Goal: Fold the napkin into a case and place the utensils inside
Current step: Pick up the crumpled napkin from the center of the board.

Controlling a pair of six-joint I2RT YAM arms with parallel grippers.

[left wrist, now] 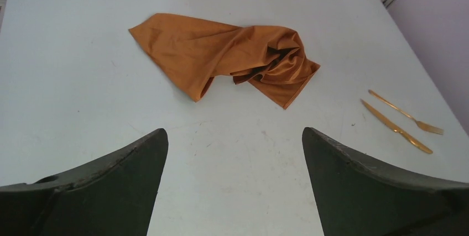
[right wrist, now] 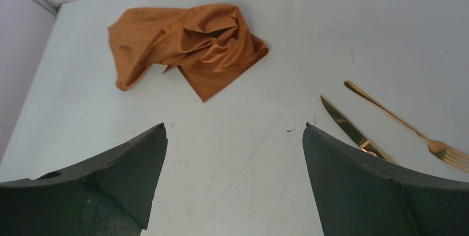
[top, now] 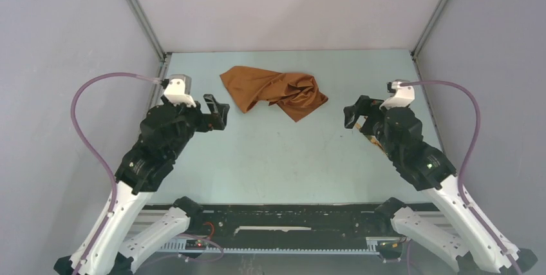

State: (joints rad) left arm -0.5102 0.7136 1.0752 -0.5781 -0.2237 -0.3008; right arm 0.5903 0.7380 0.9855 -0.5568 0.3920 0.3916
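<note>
The rust-orange napkin [top: 273, 91] lies crumpled in a loose heap at the back middle of the table, also seen as the napkin [left wrist: 227, 56] and the napkin [right wrist: 185, 40]. No folded case shows. Two golden utensils lie side by side on the right: a knife [left wrist: 395, 127] and a fork [left wrist: 406, 113], again as the knife [right wrist: 351, 128] and fork [right wrist: 406, 128]; in the top view my right arm hides most of them. My left gripper [top: 217, 111] hangs open to the left of the cloth, empty. My right gripper [top: 353, 115] hangs open to its right, empty.
Grey walls [top: 64, 43] close in the table [top: 277, 159] on the left, back and right. A black rail [top: 290, 220] with cables runs along the near edge between the arm bases.
</note>
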